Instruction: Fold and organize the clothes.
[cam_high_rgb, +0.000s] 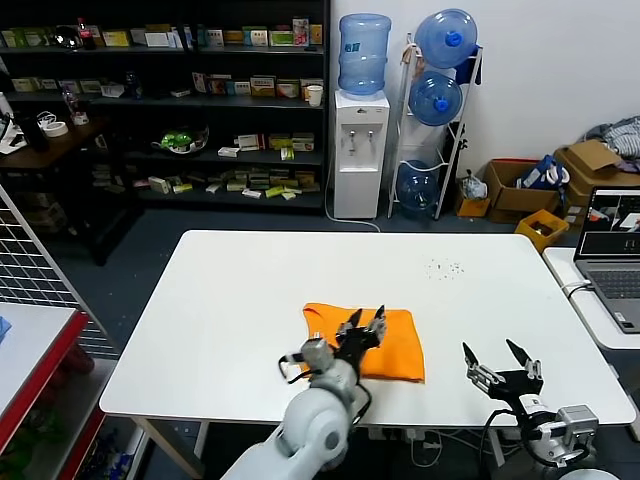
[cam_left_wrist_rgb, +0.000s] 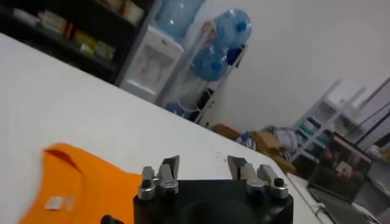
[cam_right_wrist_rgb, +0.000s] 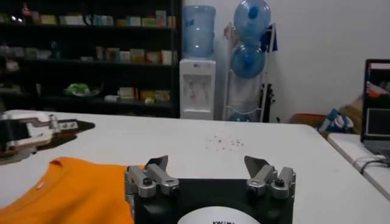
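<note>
While folded T-shirt (cam_high_rgb: 372, 338) lies mid-table (cam_high_rgb: 240, 300) | left hand (cam_high_rgb: 364, 322) above, open, empty | right hand (cam_high_rgb: 497, 353) open, empty

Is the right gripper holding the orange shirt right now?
No. In the head view the right gripper hangs open near the table's front right edge, apart from the folded orange T-shirt, with nothing between its fingers.

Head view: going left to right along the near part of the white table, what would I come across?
Bare table → left gripper, open, over the folded orange T-shirt → bare strip of table → right gripper, open, near the front edge → laptop on the neighbouring table.
</note>
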